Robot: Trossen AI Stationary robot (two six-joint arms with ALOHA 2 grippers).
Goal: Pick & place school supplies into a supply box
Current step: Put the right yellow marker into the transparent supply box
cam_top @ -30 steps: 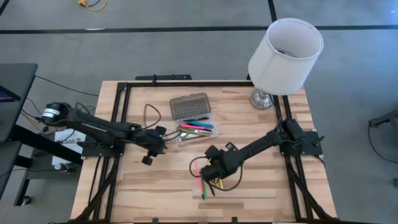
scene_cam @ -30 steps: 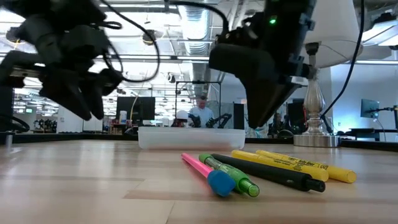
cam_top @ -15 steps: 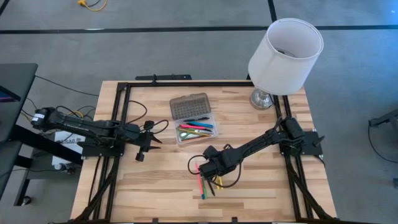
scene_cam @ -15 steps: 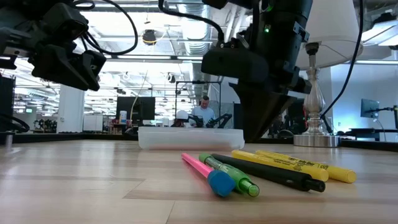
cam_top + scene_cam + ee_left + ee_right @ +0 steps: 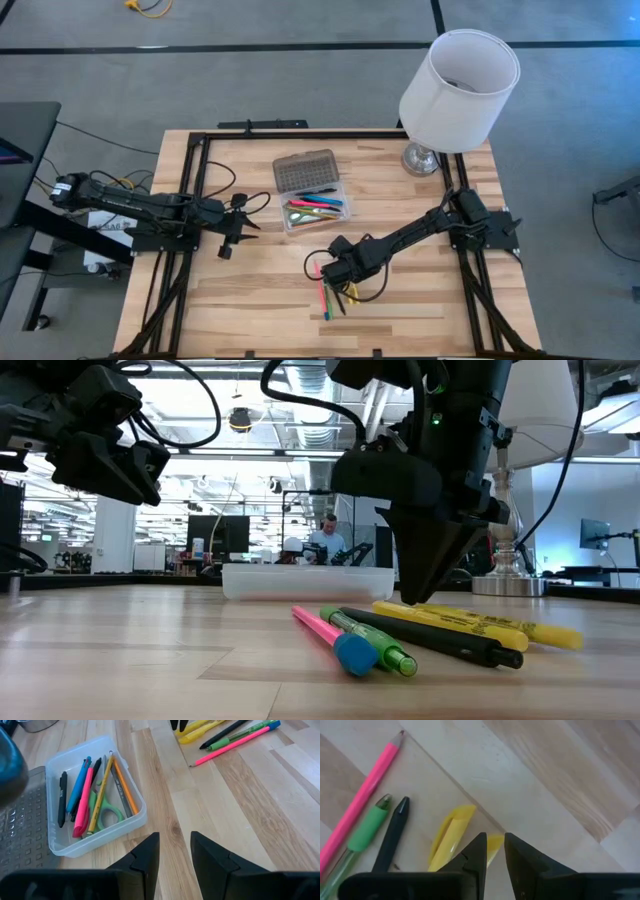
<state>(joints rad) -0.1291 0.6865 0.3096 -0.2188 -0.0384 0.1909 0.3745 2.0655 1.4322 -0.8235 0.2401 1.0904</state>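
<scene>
Right gripper [image 5: 493,851] fingers straddle a yellow pen [image 5: 451,836] — other pens right beside it.

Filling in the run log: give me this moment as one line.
right hand: down at yellow pen, fingers slightly apart | left hand: open, empty, waiting beside supply box | pink pencil: on table

Only print I can spot: dark lettering along the yellow highlighter [image 5: 480,622] lying by my right gripper [image 5: 420,595] in the low view, too small to read. White label [image 5: 108,226] on the frame next to my left arm in the high view has some dark chars, but can't make them out. Nothing legible on the supply box [image 5: 95,810], pens, or lamp.
</scene>
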